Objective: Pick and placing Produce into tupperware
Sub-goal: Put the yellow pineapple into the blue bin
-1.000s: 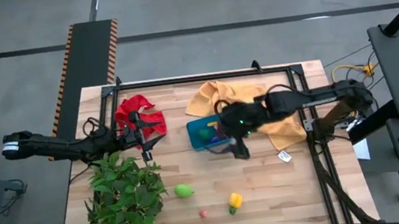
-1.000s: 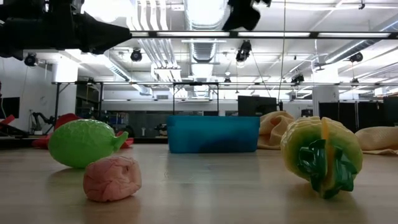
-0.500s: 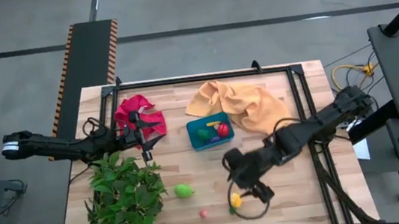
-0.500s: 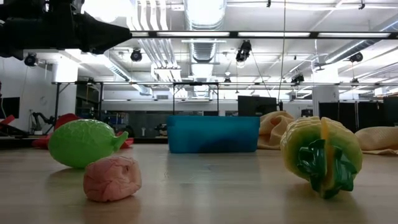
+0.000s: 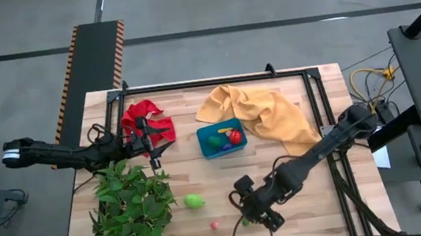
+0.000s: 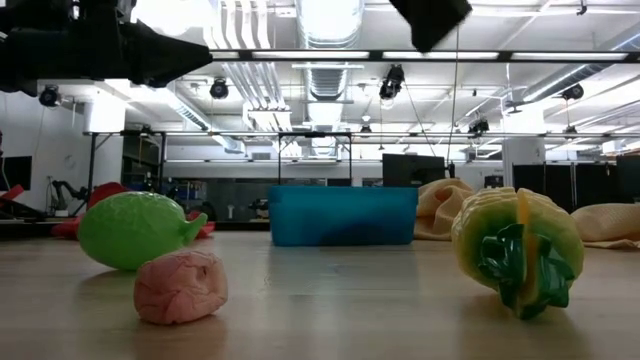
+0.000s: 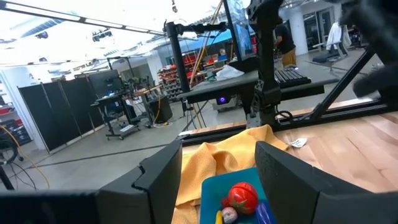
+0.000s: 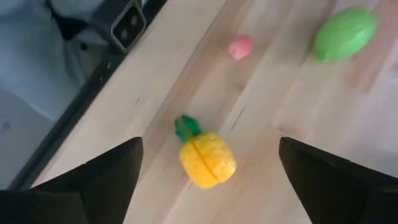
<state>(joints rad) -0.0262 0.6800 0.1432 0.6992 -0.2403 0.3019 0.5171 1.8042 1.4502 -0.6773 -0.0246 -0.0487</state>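
The teal tupperware [image 5: 212,143] stands mid-table holding a red piece [image 5: 236,136] and other small produce. A yellow piece with a green stalk [image 8: 208,163] lies on the wood near the near edge, with a light green piece [image 5: 194,202] and a pink piece [image 5: 215,225] to its left. My right gripper [image 5: 253,208] hovers open above the yellow piece, one finger on either side of it in the right wrist view, touching nothing. In the high view it hides that piece. My left gripper [image 5: 152,144] waits open over the red cloth [image 5: 145,117].
A big leafy plant [image 5: 129,207] fills the near left corner. A mustard-yellow cloth [image 5: 262,116] lies behind and to the right of the tupperware. Bare wood lies between the tupperware and the loose produce. The table's near edge [image 8: 93,106] runs close to the yellow piece.
My right gripper has swung from beside the tupperware toward the table's near edge, and now hangs above the yellow piece. The produce and the tupperware have stayed where they were.
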